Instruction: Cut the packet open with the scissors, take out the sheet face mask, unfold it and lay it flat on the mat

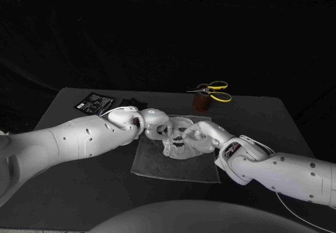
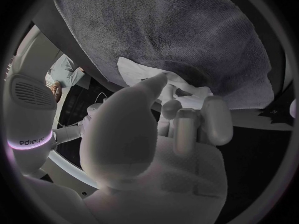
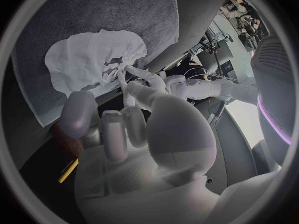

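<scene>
Sheet mask [image 1: 178,145]: one, white, thin, crumpled (eye holes showing);
Mat [image 1: 150,166]: one, grey, towelly rectangle;
Left hand [image 1: 153,119]: pinching the mask's edge;
Right hand [image 1: 203,131]: grasp unclear

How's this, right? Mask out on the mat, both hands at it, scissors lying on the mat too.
No. Head view: the scissors lie across the top of a brown holder beyond the mat. The mask is on the mat, left hand and right hand at it.

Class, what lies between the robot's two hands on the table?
In the head view, the white face mask, partly unfolded, lies on the mat between the left hand and right hand.
</scene>
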